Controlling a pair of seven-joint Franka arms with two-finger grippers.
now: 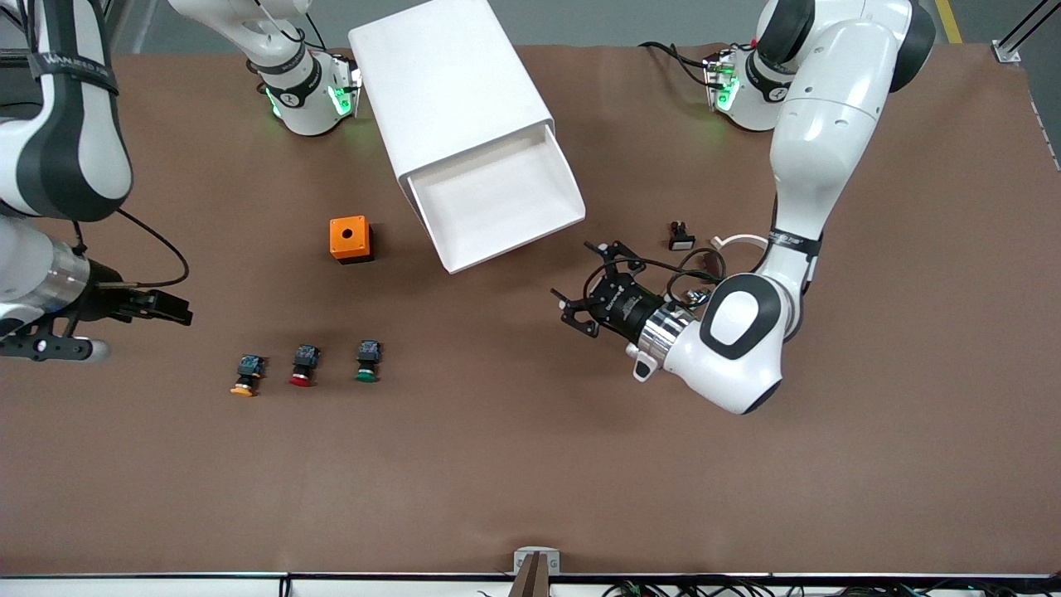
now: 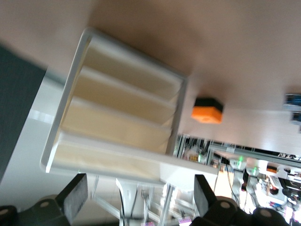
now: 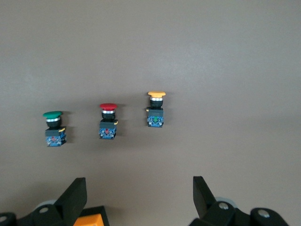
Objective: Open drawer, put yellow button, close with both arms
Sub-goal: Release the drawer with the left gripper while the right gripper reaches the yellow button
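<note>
The white cabinet [image 1: 452, 95] is lying on the brown table [image 1: 530, 481] between the two arm bases, and its uppermost drawer [image 1: 497, 199] is standing pulled out toward the front camera, its white tray showing bare; in the left wrist view the four drawers [image 2: 117, 117] are showing stacked one past the other. The left gripper [image 1: 580, 303] is hovering over the table just off the drawer's front, toward the left arm's end, its fingers [image 2: 75, 197] spread wide and holding nothing; the right gripper [image 1: 170, 308] is hanging over the table at the right arm's end, its fingers [image 3: 75, 195] likewise spread wide and holding nothing. The yellow button [image 1: 246, 376] is lying on the table nearer to the front camera than the cabinet, well apart from the drawer, at the right arm's end of a row of three; the red button [image 1: 304, 366] is lying beside it in the middle and the green button [image 1: 367, 361] is closing the row. An orange box [image 1: 350, 240] with a round hole in its top is sitting between the buttons and the cabinet; a small black and white part [image 1: 680, 237] is resting near the left arm's forearm.
</note>
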